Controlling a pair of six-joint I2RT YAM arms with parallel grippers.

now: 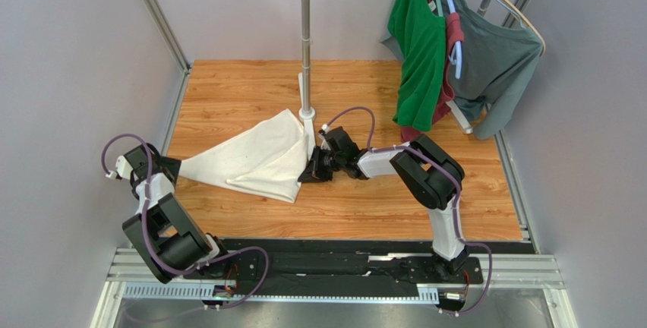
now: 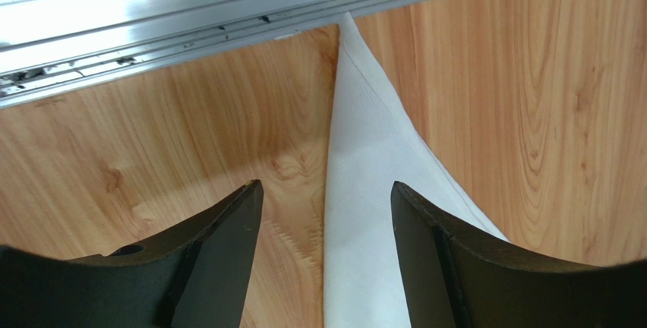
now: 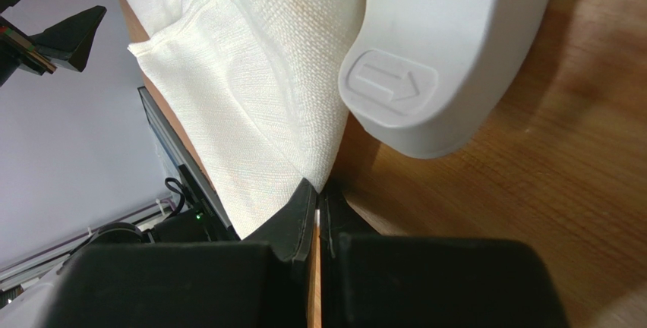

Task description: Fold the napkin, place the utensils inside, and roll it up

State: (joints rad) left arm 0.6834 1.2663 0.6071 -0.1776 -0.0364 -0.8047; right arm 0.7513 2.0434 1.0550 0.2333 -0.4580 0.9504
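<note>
On the wooden tabletop [image 1: 364, 206], left of centre, the white napkin [image 1: 254, 161] lies folded into a rough triangle. Its long point reaches toward the left edge and its wide end sits by the foot of the white pole stand [image 1: 306, 39].

The right end effector [image 1: 310, 173] is at the near right corner of the cloth, just in front of the stand's base. Seen from its own wrist, the right end effector [image 3: 319, 195] has its two black fingers pressed together with a corner of the napkin [image 3: 250, 115] pinched between them. A thin sliver of white shows in the seam. The stand's rounded white foot [image 3: 440, 55] sits just beside that pinched corner.

The left end effector [image 1: 168, 168] is at the napkin's narrow point, by the tabletop's left edge. From its wrist, the left end effector [image 2: 326, 191] has its fingers [image 2: 220, 229] spread apart. The napkin [image 2: 364, 191] runs flat along the wood between them, tapering to a tip at the aluminium rail [image 2: 190, 9]. I cannot tell whether the cloth touches either finger.

A green shirt [image 1: 418, 55] and a grey shirt [image 1: 493, 62] hang at the far right, well apart from the napkin.
</note>
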